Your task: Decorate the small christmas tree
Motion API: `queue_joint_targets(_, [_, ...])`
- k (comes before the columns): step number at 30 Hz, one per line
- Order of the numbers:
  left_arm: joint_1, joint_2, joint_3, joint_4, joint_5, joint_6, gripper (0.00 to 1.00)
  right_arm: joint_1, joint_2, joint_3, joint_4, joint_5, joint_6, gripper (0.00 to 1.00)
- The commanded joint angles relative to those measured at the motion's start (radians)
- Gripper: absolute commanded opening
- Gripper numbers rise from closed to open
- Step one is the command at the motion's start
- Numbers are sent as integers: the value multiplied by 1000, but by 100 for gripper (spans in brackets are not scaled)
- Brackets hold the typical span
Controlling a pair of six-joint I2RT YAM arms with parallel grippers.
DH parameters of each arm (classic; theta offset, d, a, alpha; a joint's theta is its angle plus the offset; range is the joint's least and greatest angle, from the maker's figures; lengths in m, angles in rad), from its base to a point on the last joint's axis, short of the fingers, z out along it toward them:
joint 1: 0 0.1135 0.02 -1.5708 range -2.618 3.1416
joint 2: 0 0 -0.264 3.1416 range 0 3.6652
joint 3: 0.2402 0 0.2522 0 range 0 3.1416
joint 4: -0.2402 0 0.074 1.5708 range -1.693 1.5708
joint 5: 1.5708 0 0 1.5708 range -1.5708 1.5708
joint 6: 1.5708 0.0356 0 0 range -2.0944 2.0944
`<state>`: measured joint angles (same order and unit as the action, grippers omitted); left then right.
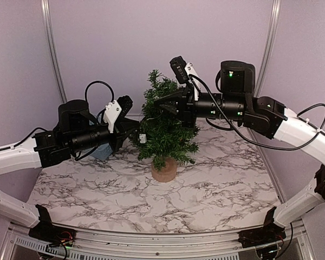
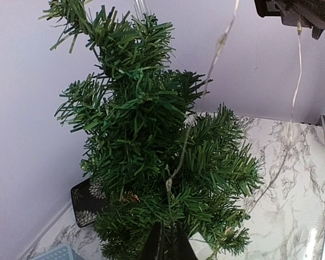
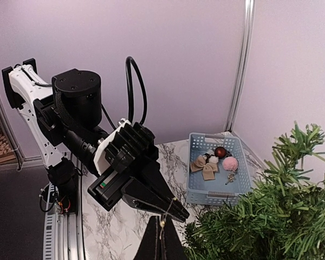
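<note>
**A:** Marbled counter up front, with 2 arms reaching in from its near edge. Where is the tree?

**B:** The small christmas tree stands upright about mid-counter on its round tan stump.

**A:** And the left gripper?

**B:** It is at the tree's left side, low among the branches, jaws together. A thin light string runs down through the needles to their tip.

**A:** And the right gripper?

**B:** Higher up, against the upper branches, jaws pinched on the same string, which hangs down from it. The 2 grippers are close together, tips about a hand's width apart.

**A:** What lies beyond?

**B:** A blue basket sits on the counter behind the left arm. It holds tan bows, a red ball and a pink pompom. A dark patterned box sits by the tree's foot, near the lilac wall.
</note>
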<state>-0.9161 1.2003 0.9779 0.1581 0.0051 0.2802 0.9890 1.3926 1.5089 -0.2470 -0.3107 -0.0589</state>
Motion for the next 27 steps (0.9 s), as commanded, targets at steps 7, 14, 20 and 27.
queue_joint_targets(7, [15,-13,-13,47,28,-21,0,7,-39,35,11,13,-10,0])
queue_joint_targets(14, [37,-69,6,49,15,-33,0,5,-56,12,9,46,-16,0])
queue_joint_targets(20, [53,-102,30,32,5,-19,0,2,-60,0,6,66,-22,0])
queue_joint_targets(27, [57,-94,127,36,-51,-1,0,-20,-64,25,5,152,-24,0])
